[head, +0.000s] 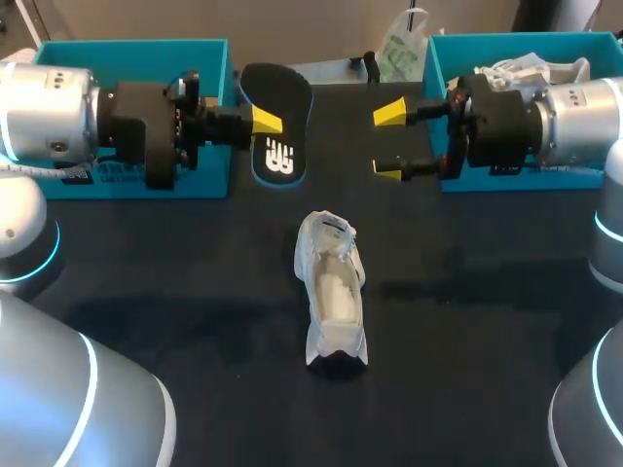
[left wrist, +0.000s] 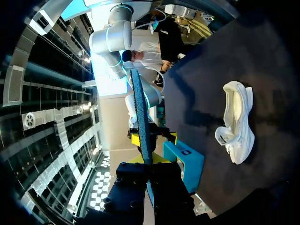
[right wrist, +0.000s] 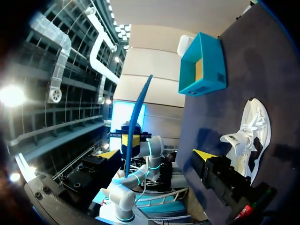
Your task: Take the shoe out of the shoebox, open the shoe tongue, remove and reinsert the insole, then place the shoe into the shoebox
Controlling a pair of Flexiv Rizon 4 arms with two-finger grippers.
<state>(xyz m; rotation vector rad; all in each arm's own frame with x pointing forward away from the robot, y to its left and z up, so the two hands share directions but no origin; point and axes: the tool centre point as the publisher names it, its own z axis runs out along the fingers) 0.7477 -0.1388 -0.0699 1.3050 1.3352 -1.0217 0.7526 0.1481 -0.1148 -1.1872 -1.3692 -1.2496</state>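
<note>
Left gripper (head: 265, 119) clamped on the black insole (head: 279, 131), right gripper (head: 391, 141) spread wide with nothing in it.
Facing each other over the far side of the table (head: 467, 321), with a clear gap between the insole and the right fingertips. Insole logo side up in the head view, edge-on in both wrist views. White shoe (head: 333, 292) lying on the dark tabletop nearer the robot, opening up, well apart from both grippers and roughly between them. Left shoebox (head: 117, 47), teal, behind the left gripper. Right shoebox (head: 506, 41), also teal, with crumpled paper (head: 531, 68) inside, behind the right one.
</note>
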